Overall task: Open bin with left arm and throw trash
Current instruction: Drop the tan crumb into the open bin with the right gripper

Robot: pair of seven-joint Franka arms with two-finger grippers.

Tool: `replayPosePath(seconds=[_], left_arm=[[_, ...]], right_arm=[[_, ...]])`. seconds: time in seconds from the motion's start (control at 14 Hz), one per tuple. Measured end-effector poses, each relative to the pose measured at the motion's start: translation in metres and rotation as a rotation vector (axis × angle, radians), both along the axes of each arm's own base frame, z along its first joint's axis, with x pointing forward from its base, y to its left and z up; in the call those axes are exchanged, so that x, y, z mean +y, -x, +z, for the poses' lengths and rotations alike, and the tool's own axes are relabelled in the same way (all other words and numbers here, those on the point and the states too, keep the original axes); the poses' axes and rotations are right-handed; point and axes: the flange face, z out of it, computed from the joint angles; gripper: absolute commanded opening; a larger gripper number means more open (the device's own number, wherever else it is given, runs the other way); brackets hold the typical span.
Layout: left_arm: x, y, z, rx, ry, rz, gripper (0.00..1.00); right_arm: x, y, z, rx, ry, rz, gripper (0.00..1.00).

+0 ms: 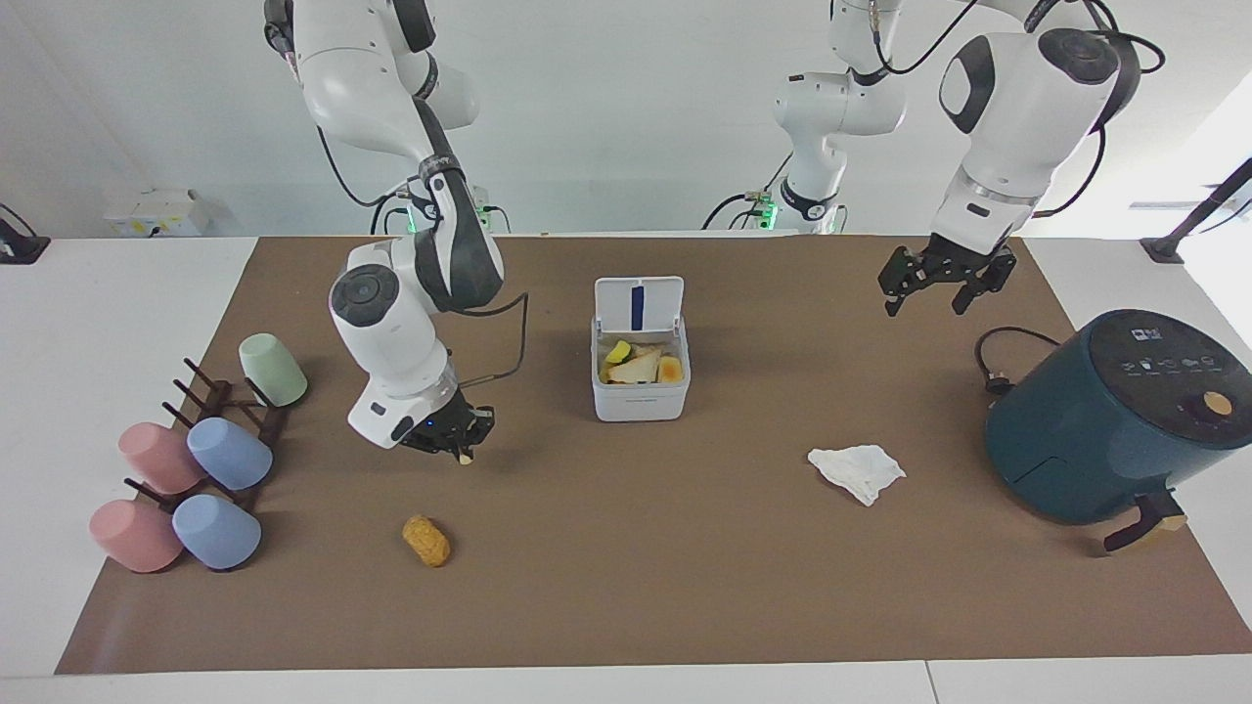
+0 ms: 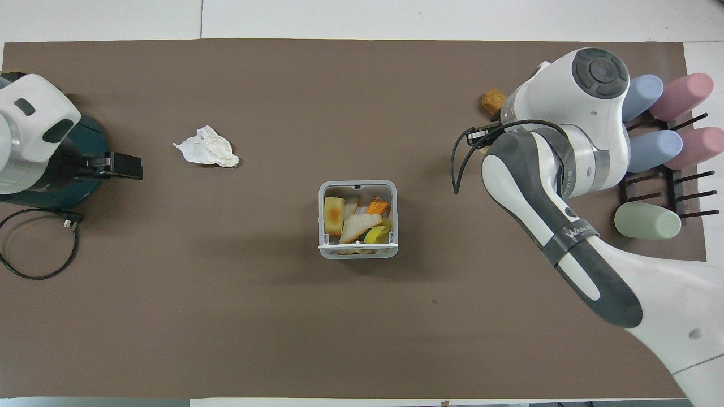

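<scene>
The white bin (image 1: 641,399) stands mid-mat with its lid (image 1: 639,302) upright and the blue strip showing; food scraps lie inside. In the overhead view the bin's rim (image 2: 357,183) frames them. My left gripper (image 1: 934,281) hangs open and empty in the air over the mat near the air fryer; it also shows in the overhead view (image 2: 121,167). My right gripper (image 1: 458,440) is shut on the pale yellow chunk (image 1: 467,456), just above the mat beside the cup rack. The nugget (image 1: 426,541) (image 2: 493,100) and the crumpled tissue (image 1: 858,472) (image 2: 206,148) lie on the mat.
A dark-teal air fryer (image 1: 1115,416) stands at the left arm's end of the table, its cable (image 1: 998,362) looped on the mat. A rack of pastel cups (image 1: 196,460) stands at the right arm's end.
</scene>
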Motion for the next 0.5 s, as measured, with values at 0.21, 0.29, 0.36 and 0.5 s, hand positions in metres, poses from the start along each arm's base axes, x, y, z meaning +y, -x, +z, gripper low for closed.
replayPosePath(seconds=[0.21, 0.29, 0.36, 0.5], left_arm=[[0.005, -0.008, 0.033, 0.007, -0.003, -0.005, 1.0], [0.006, -0.011, 0.036, 0.002, -0.003, -0.006, 1.0], [0.005, -0.015, 0.031, 0.002, -0.004, -0.009, 1.0], [0.0, -0.028, 0.01, -0.02, -0.002, -0.015, 1.0]], right_arm=[[0.099, 0.035, 0.056, 0.009, -0.063, -0.138, 0.0], [0.127, 0.049, 0.063, 0.015, -0.078, -0.169, 0.0], [0.152, 0.061, 0.065, 0.024, -0.087, -0.201, 0.0], [0.187, 0.081, 0.063, 0.043, -0.092, -0.256, 0.14]])
